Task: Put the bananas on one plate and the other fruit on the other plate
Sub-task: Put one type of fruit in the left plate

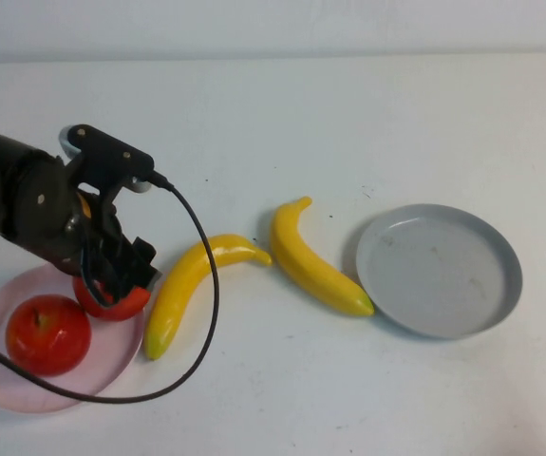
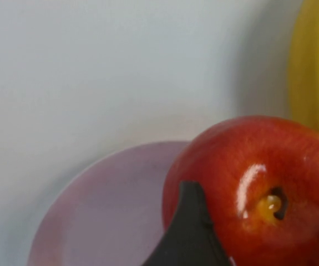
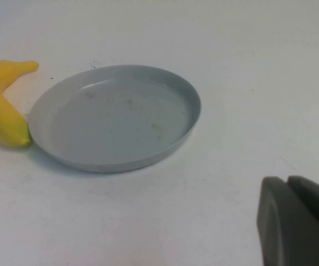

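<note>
Apples come first: one shiny red apple (image 1: 48,333) sits on the pale pink plate (image 1: 7,392), and a second red apple (image 1: 113,300) is at the plate's right edge, gripped between the fingers of the left gripper (image 1: 113,275). In the left wrist view a dark finger (image 2: 190,233) presses on this apple (image 2: 259,188), which is round and glossy with a small stem dimple, and the pink plate (image 2: 109,210) lies under it. Two smooth yellow bananas lie on the white table (image 1: 348,104). One banana (image 1: 185,289) is just beside the pink plate; the other banana (image 1: 312,263) has its tip touching the round grey plate (image 1: 441,271). The grey plate is shallow with a raised rim. The right gripper (image 3: 298,221) shows only in its wrist view, near the grey plate (image 3: 115,116), and it is closed
</note>
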Robot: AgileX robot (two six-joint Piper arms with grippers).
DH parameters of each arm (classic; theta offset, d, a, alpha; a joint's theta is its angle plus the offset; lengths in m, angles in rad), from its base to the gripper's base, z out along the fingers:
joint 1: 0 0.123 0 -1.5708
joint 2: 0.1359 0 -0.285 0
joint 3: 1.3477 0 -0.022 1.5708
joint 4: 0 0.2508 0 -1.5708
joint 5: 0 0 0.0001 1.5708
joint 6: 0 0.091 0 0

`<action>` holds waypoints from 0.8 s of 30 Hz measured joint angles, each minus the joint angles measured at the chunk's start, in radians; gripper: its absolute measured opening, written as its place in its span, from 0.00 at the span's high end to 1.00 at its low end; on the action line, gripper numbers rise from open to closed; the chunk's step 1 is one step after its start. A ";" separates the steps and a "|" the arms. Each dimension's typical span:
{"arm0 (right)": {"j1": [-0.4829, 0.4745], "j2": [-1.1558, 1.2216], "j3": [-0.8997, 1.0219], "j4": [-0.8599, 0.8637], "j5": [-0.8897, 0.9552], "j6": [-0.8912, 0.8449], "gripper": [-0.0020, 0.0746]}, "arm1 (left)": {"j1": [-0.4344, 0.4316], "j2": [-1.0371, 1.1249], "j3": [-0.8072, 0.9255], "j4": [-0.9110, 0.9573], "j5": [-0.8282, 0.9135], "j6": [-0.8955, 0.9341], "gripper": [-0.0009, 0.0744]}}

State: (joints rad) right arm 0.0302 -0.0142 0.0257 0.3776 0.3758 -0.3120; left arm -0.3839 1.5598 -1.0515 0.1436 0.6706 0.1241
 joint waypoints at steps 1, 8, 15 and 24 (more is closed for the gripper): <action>0.000 0.000 0.000 0.000 0.000 0.000 1.00 | -0.001 0.002 0.000 0.014 -0.001 -0.018 0.33; 0.000 0.000 0.000 0.000 0.000 0.000 1.00 | 0.019 0.008 0.000 0.044 0.012 -0.080 0.33; 0.000 0.000 0.000 0.000 0.000 0.000 1.00 | 0.040 0.008 0.000 0.046 0.030 -0.104 0.14; 0.000 0.000 0.000 0.000 0.000 0.000 1.00 | 0.040 -0.027 -0.023 0.030 0.053 -0.110 0.10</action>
State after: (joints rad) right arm 0.0302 -0.0142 0.0257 0.3776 0.3758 -0.3120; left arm -0.3436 1.5332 -1.0747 0.1732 0.7237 0.0143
